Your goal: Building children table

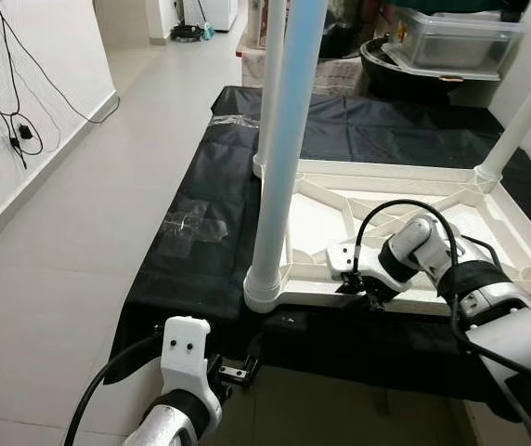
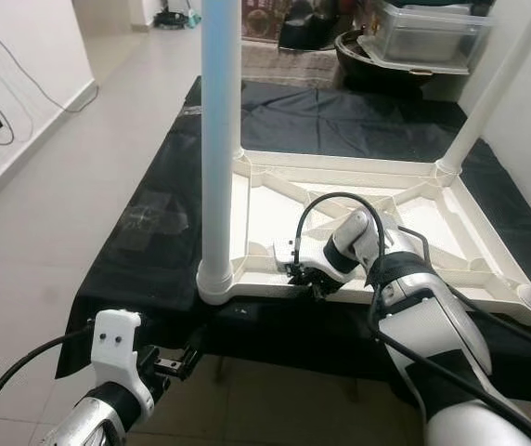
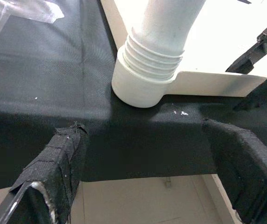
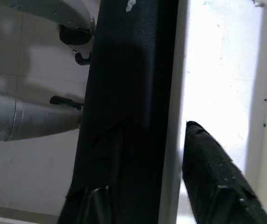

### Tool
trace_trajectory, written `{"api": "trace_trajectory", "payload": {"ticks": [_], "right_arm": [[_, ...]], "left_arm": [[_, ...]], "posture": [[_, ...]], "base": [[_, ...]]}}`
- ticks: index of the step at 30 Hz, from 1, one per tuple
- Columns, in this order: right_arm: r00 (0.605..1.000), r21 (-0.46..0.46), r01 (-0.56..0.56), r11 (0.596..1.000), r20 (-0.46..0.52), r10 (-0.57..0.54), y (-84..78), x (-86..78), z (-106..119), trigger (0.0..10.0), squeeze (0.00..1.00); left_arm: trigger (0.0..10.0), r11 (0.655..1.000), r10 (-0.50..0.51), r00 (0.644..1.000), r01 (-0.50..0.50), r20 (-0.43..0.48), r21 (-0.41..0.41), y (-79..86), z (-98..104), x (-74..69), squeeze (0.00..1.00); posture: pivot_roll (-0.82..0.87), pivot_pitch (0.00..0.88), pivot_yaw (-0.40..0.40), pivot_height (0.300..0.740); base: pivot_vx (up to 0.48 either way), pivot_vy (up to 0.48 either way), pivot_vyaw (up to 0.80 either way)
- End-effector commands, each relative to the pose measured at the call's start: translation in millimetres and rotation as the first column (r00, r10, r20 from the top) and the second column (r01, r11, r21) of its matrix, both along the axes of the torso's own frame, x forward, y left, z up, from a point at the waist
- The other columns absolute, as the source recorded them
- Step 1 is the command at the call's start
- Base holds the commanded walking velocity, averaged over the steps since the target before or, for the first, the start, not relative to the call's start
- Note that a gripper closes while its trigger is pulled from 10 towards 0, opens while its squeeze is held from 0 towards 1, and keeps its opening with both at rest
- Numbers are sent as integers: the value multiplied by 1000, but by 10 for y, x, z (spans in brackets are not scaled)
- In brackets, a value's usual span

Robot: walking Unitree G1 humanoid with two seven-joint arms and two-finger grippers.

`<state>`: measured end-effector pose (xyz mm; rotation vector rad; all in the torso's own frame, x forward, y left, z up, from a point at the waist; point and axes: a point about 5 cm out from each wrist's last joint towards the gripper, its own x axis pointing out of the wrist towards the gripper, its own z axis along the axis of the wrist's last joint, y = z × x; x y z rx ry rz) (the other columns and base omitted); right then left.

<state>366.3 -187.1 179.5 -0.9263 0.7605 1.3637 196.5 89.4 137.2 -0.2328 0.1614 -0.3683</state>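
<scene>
Right gripper (image 2: 310, 279) straddles the near rim of the upturned white tabletop (image 1: 488, 232), fingers spread either side. Left gripper (image 1: 238, 369) hovers open at the black cloth's (image 1: 200, 269) edge, near the corner leg (image 1: 279, 158). Pale tiled floor (image 1: 71, 251); 4 legs run out of frame.

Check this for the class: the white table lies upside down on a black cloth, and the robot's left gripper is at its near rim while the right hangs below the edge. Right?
Not quite: the arms are swapped. In the left eye view the right gripper is at the near rim of the table, and the left gripper hangs below the edge of the black cloth. The rest is right.
</scene>
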Motion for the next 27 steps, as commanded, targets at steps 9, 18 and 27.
{"api": "trace_trajectory", "payload": {"ticks": [9,18,27], "right_arm": [[997,105,66,992,31,-70,-359,-26,351,10000,0],[977,471,181,863,12,-211,-646,-116,580,10000,0],[963,676,225,702,-44,-267,-525,-94,449,10000,0]], "left_arm": [[10000,1000,-10,1000,10,-20,10,26,-103,81,0],[10000,1000,-12,1000,13,-17,27,76,-198,220,0],[10000,999,-4,1000,4,-13,35,111,-232,280,0]], "posture": [[147,58,-63,740],[138,0,-45,740],[152,0,-39,740]], "base": [[0,0,0],[0,0,0],[0,0,0]]}}
